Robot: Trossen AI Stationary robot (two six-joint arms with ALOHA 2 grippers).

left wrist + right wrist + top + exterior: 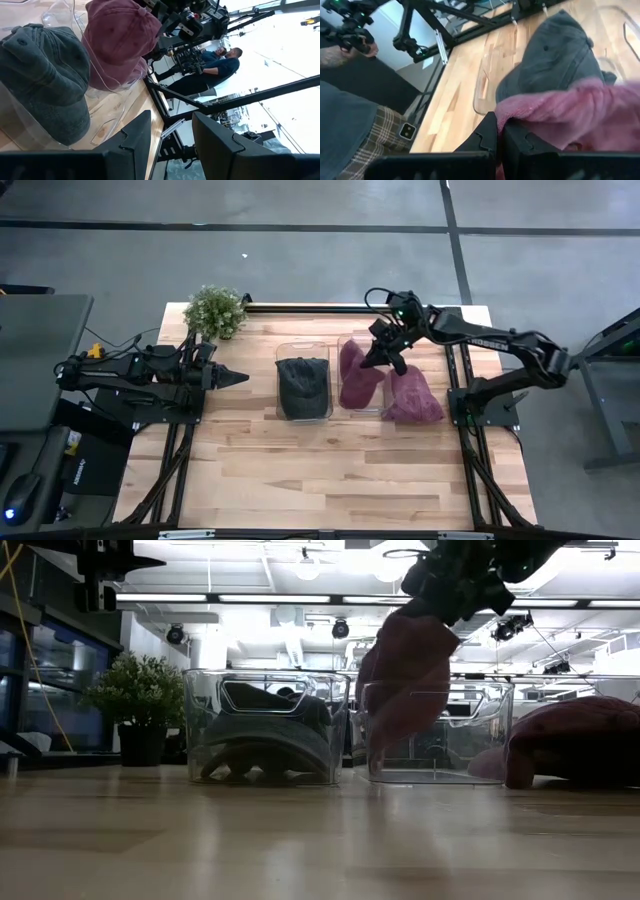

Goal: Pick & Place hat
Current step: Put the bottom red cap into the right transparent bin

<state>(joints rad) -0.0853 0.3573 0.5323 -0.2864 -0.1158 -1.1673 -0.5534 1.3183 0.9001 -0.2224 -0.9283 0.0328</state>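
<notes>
Maroon hat held over the clear bin

The right hand [383, 352] is clamped on the maroon hat [357, 377], which hangs below it into the right clear bin [346, 340]; the left hand [236, 377] waits, fingers apart.

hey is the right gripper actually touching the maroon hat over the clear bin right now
Touching. The right wrist view shows the right gripper shut on the maroon hat, its cloth pinched between the fingers. The high view agrees: the hat hangs from it over the right bin.

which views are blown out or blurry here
Left wrist view: bright room behind washes out white. Low view: ceiling lights glare, near table soft, right gripper a dark silhouette holding the maroon hat. Right wrist view: the hat is blurred up close.
</notes>
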